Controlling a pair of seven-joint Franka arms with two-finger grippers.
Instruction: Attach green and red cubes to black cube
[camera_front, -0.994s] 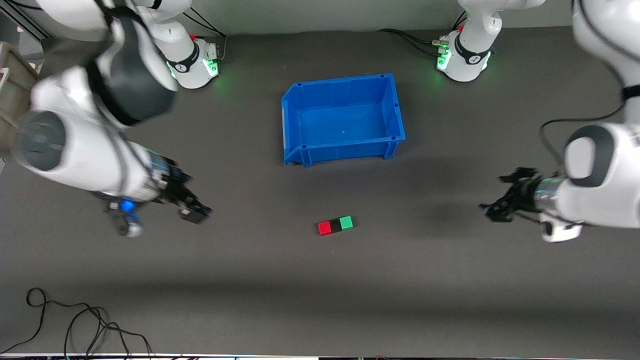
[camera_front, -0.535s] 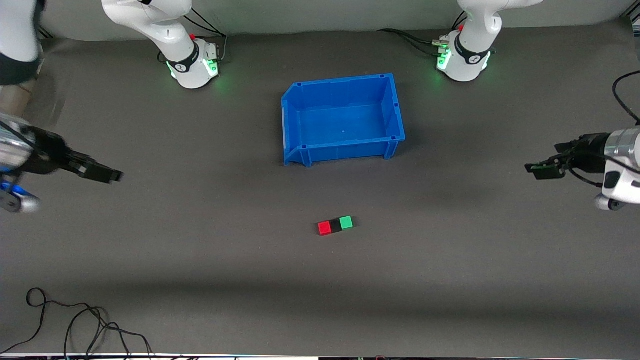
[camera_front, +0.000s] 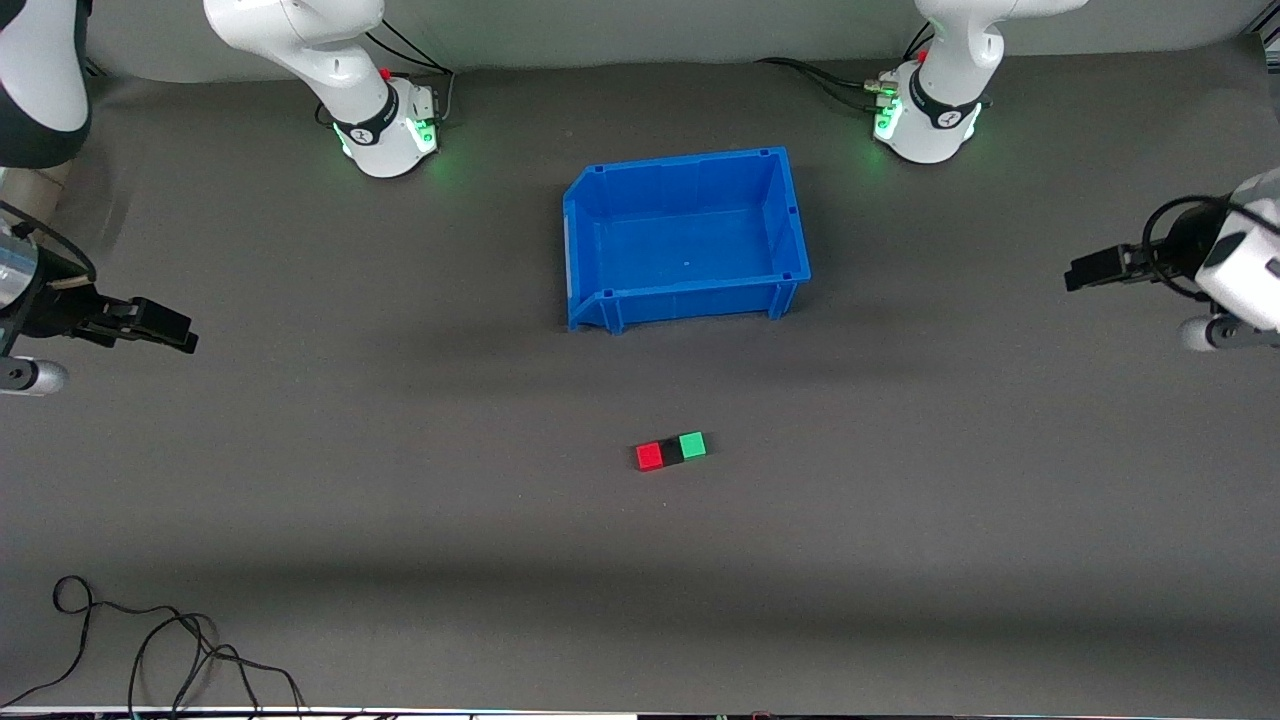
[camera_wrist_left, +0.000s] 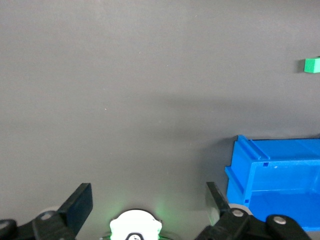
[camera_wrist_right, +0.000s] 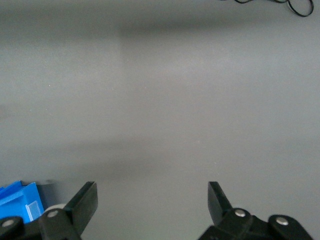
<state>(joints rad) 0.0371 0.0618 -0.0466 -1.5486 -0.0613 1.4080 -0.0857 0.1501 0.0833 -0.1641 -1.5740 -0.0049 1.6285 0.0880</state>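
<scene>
A red cube (camera_front: 649, 457), a black cube (camera_front: 671, 451) and a green cube (camera_front: 692, 445) lie in one touching row on the grey mat, the black one in the middle, nearer to the front camera than the blue bin. The green cube also shows in the left wrist view (camera_wrist_left: 312, 65). My left gripper (camera_front: 1085, 271) is open and empty, raised over the left arm's end of the table. My right gripper (camera_front: 170, 330) is open and empty, raised over the right arm's end of the table. Both wrist views show wide-apart fingers with nothing between them.
An empty blue bin (camera_front: 790, 232) stands mid-table between the cubes and the robot bases; it shows in the left wrist view (camera_wrist_left: 250, 165). Black cables (camera_front: 150, 650) lie at the mat's corner nearest the front camera, at the right arm's end.
Both arms have drawn away from the cube row toward their own ends of the table and risen. The cubes have not moved.
</scene>
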